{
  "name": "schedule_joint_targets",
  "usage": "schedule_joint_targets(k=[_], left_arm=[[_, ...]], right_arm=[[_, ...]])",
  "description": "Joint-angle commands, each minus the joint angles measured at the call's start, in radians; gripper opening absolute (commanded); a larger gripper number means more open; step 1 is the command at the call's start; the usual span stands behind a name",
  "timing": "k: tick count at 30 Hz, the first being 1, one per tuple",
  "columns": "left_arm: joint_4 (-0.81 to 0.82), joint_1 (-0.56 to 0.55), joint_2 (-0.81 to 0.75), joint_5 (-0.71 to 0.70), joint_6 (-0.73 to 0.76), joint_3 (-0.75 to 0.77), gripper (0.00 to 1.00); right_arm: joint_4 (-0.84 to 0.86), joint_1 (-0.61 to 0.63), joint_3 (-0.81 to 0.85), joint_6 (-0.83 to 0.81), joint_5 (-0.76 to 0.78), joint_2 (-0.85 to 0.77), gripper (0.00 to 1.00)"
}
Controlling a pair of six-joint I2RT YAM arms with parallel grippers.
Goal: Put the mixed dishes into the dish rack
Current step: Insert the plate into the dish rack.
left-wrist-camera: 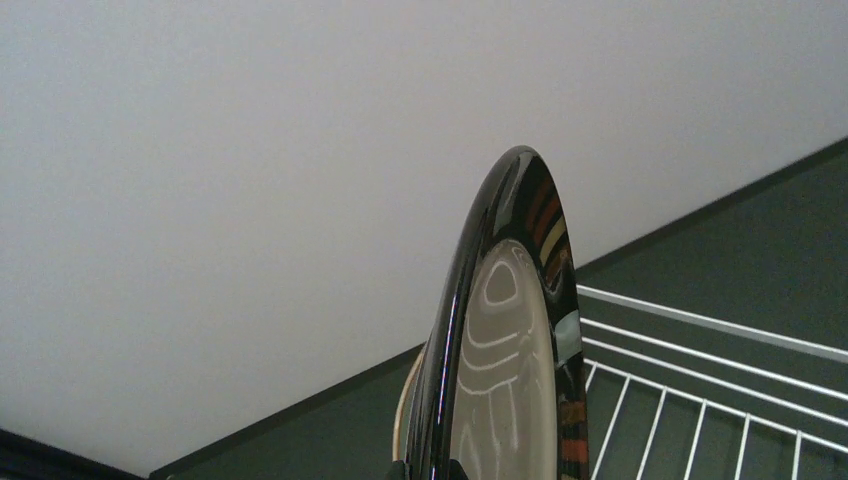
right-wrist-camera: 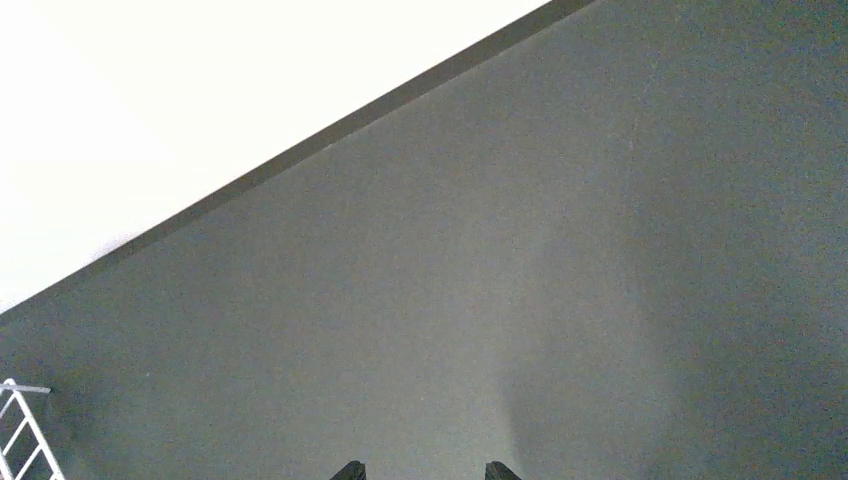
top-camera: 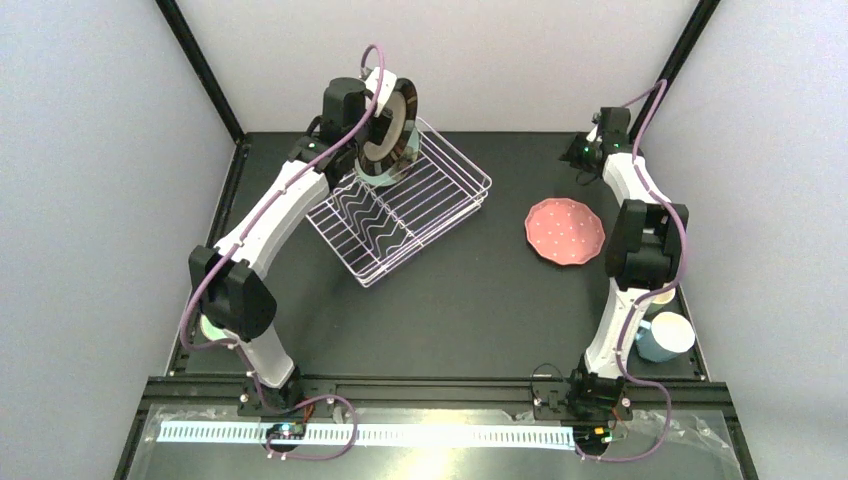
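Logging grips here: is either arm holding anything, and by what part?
Left gripper clamps the dark-rimmed plate by its rim, above the rack. Right gripper holds nothing.

A glossy black rim around a pale beige centre is shown by the dark-rimmed plate (left-wrist-camera: pixel 505 360), white wire by the dish rack (top-camera: pixel 405 210), pale specks on pink by the pink plate (top-camera: pixel 565 232), light blue by the mug (top-camera: pixel 660 340), and matte black by the table (top-camera: pixel 480 300).
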Motion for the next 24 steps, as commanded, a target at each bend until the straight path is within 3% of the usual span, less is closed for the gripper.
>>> schedule_joint_targets(k=[1, 24], left_arm=[[0.179, 0.02, 0.016, 0.065, 0.063, 0.048, 0.01], [0.27, 0.071, 0.113, 0.251, 0.221, -0.022, 0.02]], right_arm=[[0.062, 0.007, -0.006, 0.012, 0.014, 0.044, 0.69], [0.187, 0.019, -0.037, -0.019, 0.099, 0.046, 0.69]])
